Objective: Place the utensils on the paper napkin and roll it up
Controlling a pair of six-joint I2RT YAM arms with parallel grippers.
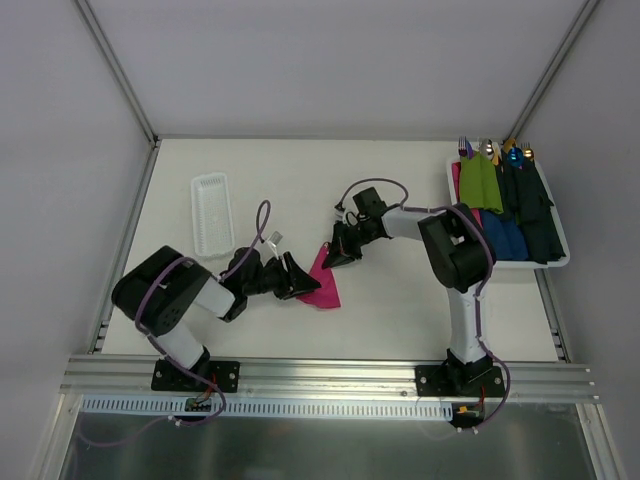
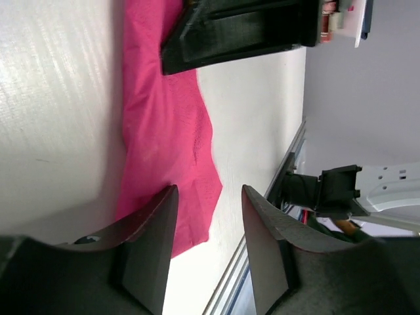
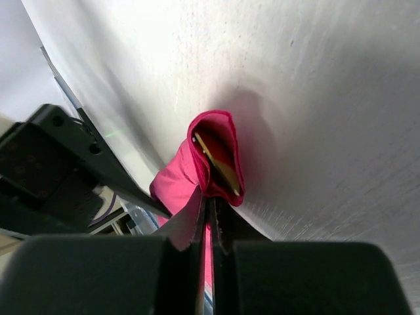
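- Top external: shows the paper napkin [image 1: 325, 286] bunched mid-table between the arms. Puts the left gripper [image 1: 298, 278] at its left edge and the right gripper [image 1: 334, 252] on its far corner. Shows a white tray [image 1: 211, 212] far left, and another tray [image 1: 548, 264] holding green rolls [image 1: 480, 182] and blue rolls [image 1: 500, 236] far right.
- Left wrist: shows the left gripper [image 2: 209, 230] partly open and grasping nothing, low over the near end of the paper napkin [image 2: 164, 118]. Places one finger [image 2: 147, 239] above the paper.
- Right wrist: shows the right gripper [image 3: 209, 213] clenched on a raised fold of the paper napkin [image 3: 176, 185]. Reveals a gold utensil [image 3: 220, 167] tucked inside that fold.
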